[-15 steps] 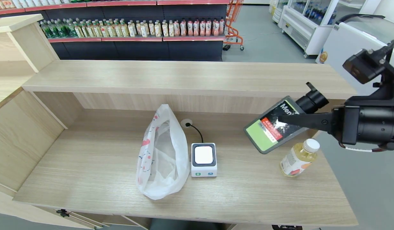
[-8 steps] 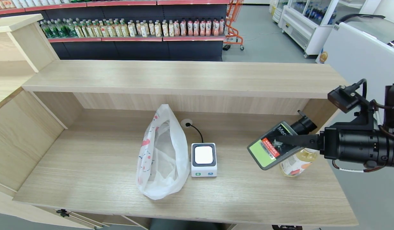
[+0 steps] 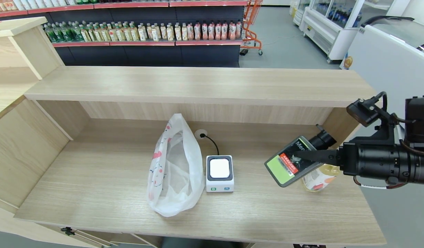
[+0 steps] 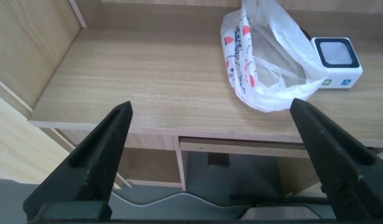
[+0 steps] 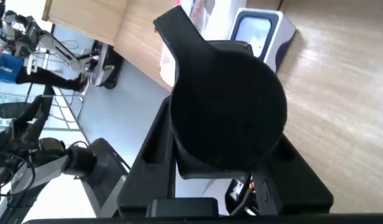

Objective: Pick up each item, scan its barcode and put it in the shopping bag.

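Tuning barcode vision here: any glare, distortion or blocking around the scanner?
Head view: the scanner window reads flat bright white, a glint sits on the label of the held bottle by the right tool, and the counter ledge edges bow. Right wrist view: the bottle's dark end blocks the middle, scanner peeking past it. Left wrist view: scanner unblocked.

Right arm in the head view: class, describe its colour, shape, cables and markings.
The right arm is matte black, built of ribbed cylindrical segments. A boxy black camera sits on a bracket above it, with black cables looping; a thin white cable hangs beneath. Its claw has flat, tapered black fingers.
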